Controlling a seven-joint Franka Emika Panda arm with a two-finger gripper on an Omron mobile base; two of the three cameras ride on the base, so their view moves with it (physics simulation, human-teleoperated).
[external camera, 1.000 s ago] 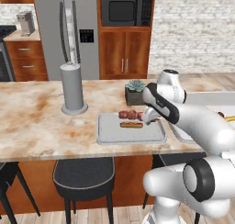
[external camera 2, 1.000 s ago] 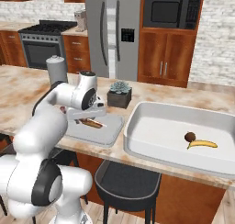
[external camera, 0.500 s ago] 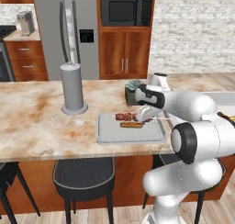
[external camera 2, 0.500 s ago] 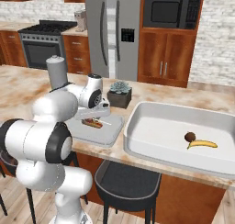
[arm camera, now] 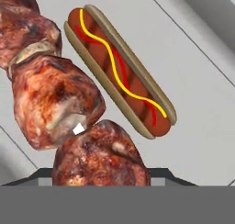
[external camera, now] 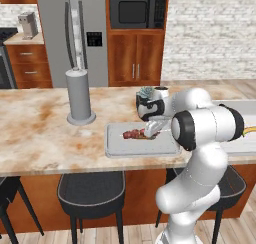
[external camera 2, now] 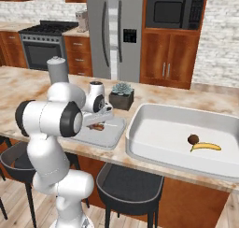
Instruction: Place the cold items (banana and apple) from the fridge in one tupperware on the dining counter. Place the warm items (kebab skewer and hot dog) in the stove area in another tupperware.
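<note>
**Right base view: nearly all packed**

On the counter (external camera 2: 28,89), the white tub (external camera 2: 154,143) holds banana (external camera 2: 206,147) and apple (external camera 2: 193,139). The grey tray (external camera: 142,148) has the hot dog (arm camera: 120,71); the skewer (arm camera: 59,103) hangs over it. The claw (external camera: 151,130) has not released it.

Grey tray (external camera: 142,147) flat on the dining counter (external camera: 45,133), near its front edge. Kebab (arm camera: 69,108), chunky reddish-brown meat, is held just above the tray; hot dog (arm camera: 120,71) with yellow and red squiggles lies just beside it, on the tray floor. White thick-rimmed tray (external camera 2: 184,140) sits further along the counter, holding the yellow banana (external camera 2: 206,147) and dark apple (external camera 2: 193,139), close together. Steel fridge (external camera 2: 109,33) behind, doors slightly open.
</note>
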